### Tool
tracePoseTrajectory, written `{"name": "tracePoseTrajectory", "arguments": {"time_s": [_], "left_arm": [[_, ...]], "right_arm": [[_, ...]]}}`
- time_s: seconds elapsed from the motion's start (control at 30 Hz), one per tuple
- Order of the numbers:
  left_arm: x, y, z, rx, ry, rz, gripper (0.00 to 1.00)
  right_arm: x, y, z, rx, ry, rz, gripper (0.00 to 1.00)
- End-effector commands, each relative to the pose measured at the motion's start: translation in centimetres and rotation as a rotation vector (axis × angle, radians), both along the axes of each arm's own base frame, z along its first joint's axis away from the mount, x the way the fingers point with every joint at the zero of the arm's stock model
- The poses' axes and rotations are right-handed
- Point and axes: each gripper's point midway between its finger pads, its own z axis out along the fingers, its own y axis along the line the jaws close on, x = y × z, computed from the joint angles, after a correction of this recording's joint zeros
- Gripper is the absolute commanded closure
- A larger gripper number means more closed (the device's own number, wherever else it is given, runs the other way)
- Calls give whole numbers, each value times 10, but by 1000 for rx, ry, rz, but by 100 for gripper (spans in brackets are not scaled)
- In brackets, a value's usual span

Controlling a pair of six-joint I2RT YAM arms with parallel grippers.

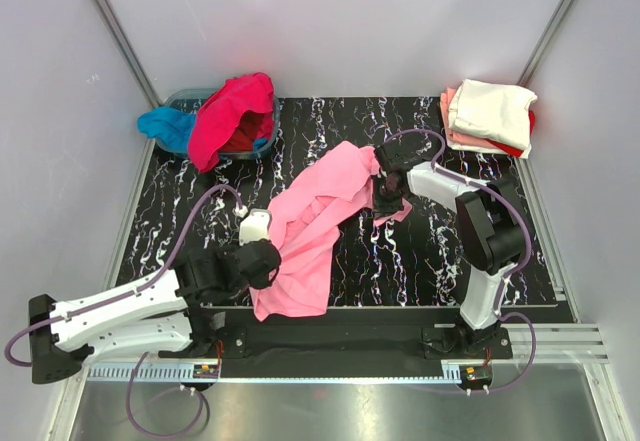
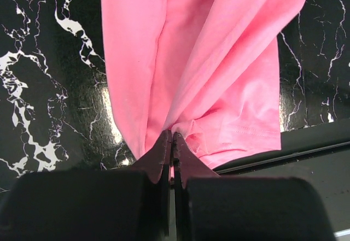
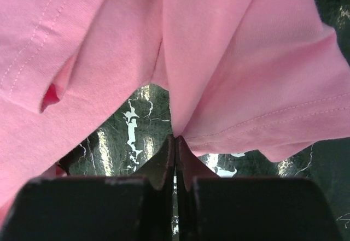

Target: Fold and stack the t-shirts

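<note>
A light pink t-shirt (image 1: 310,226) hangs stretched between both grippers over the middle of the black marbled table (image 1: 420,261). My left gripper (image 1: 268,259) is shut on its near-left part; the wrist view shows the jaws pinching bunched cloth (image 2: 197,77). My right gripper (image 1: 383,193) is shut on its far-right edge by a hem (image 3: 246,88). A hot pink t-shirt (image 1: 232,113) and a bright blue one (image 1: 168,126) hang out of the basin. A cream white t-shirt (image 1: 492,111) tops a folded stack with salmon (image 1: 447,121) and red (image 1: 514,149) beneath.
The grey-blue plastic basin (image 1: 190,94) stands at the far left corner. White walls with metal posts (image 1: 120,31) close in the table on three sides. A metal rail (image 1: 560,336) runs along the near edge by the arm bases.
</note>
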Motion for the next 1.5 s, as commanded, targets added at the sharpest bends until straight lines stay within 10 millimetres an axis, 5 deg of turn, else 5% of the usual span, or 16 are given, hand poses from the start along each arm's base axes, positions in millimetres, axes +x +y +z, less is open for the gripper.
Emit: {"name": "tracePoseTrajectory", "arguments": {"time_s": [0.0, 0.13, 0.27, 0.33, 0.43, 0.63, 0.77, 0.83, 1.0, 1.13, 1.47], "left_arm": [[8, -1, 11, -46, -48, 36, 100], [9, 4, 24, -44, -70, 46, 100], [15, 10, 59, -61, -132, 47, 100], [19, 15, 77, -49, -175, 34, 100], [26, 18, 121, -61, -272, -8, 100], [41, 33, 239, -82, -541, -80, 100], [37, 53, 330, -192, -736, -96, 100], [33, 62, 360, -212, -815, -114, 100], [7, 83, 430, -350, -1030, -219, 100], [-20, 101, 464, -447, -1184, -309, 100], [-58, 78, 470, -488, -1273, -592, 100]], "right_arm": [[9, -1, 9, -26, -36, 10, 100], [9, 2, 31, -1, -70, 10, 100], [10, -5, 89, 29, -170, -38, 100], [9, -14, 139, 76, -255, -77, 100], [-1, -36, 210, 161, -378, -162, 100], [-52, -93, 362, 307, -791, -358, 100], [-99, -131, 425, 310, -964, -458, 100], [-120, -146, 454, 326, -1046, -505, 100], [-182, -192, 500, 313, -1221, -626, 100], [-231, -218, 526, 326, -1341, -662, 100], [-334, -248, 574, 437, -1678, -619, 100]]}}
